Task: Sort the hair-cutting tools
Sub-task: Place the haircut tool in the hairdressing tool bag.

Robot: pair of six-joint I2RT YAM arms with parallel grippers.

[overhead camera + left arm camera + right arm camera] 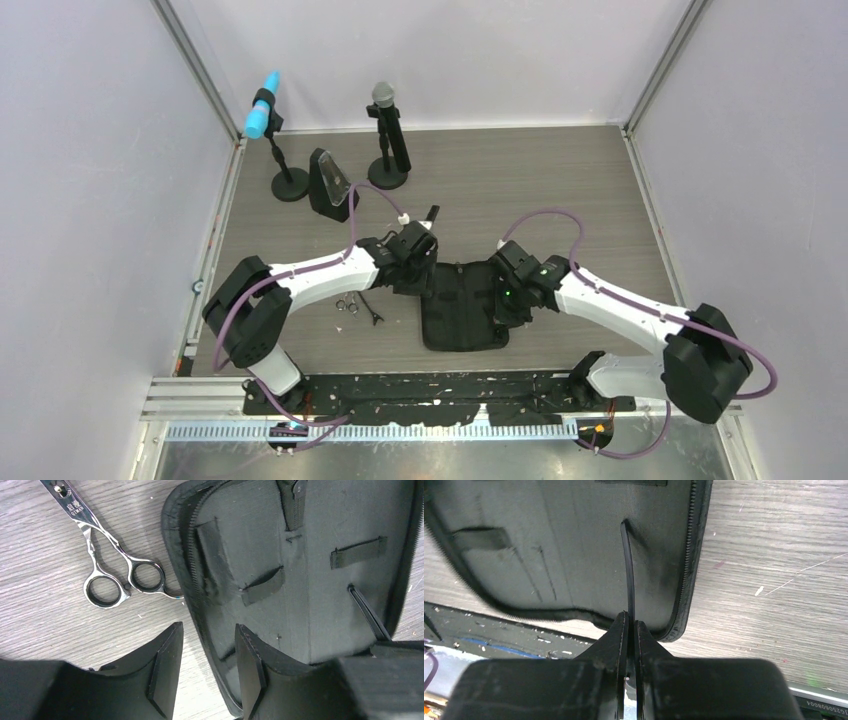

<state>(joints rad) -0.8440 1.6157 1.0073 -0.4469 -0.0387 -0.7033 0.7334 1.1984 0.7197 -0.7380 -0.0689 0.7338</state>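
A black zippered pouch [465, 315] lies unzipped and flat in front of the arms. In the right wrist view my right gripper [630, 616] is shut on a thin black hair clip [628, 570], which reaches over the pouch lining [549, 540]. The same clip [367, 612] shows in the left wrist view near an elastic loop [357, 552]. My left gripper [209, 626] is open, its jaws either side of the pouch's left rim [192, 587] without touching it. Silver scissors [107, 575] lie on the table just left of the pouch. From above, the scissors [347, 303] [375, 318] and another black clip lie side by side.
Two microphones on round bases [290, 185] [388, 178] and a dark wedge-shaped stand [330, 185] occupy the back left. Walls close in on three sides. A black rail [430, 390] runs along the near table edge.
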